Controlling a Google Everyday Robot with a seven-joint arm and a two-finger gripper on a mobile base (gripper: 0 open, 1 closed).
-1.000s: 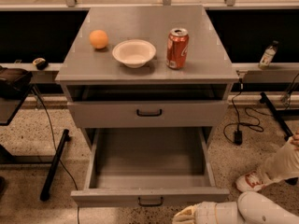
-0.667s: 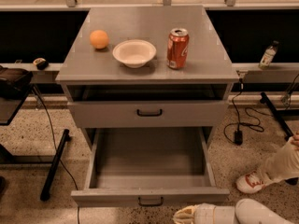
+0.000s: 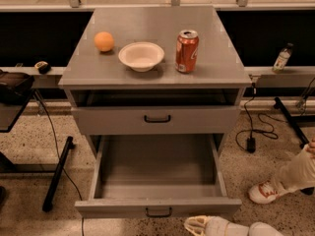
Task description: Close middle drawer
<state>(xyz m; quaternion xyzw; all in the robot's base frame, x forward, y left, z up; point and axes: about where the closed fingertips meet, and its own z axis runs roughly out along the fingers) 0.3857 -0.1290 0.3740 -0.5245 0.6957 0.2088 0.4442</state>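
Near middle drawer front, gripper low

Matt grey worktop and middle drawer; glossy metal can; smooth matt bowl; speckled floor; pincer, at the lower edge before the drawer, in a smooth cream casing.

The flat grey cabinet top carries three things in a loose row, all well apart from the gripper, which sits low at the bottom edge of the view over the speckled floor. A red soda can stands upright almost straight beyond the gripper. A white bowl sits just left of the can, off to the gripper's left. An orange rests farthest left, near the bowl but apart from it
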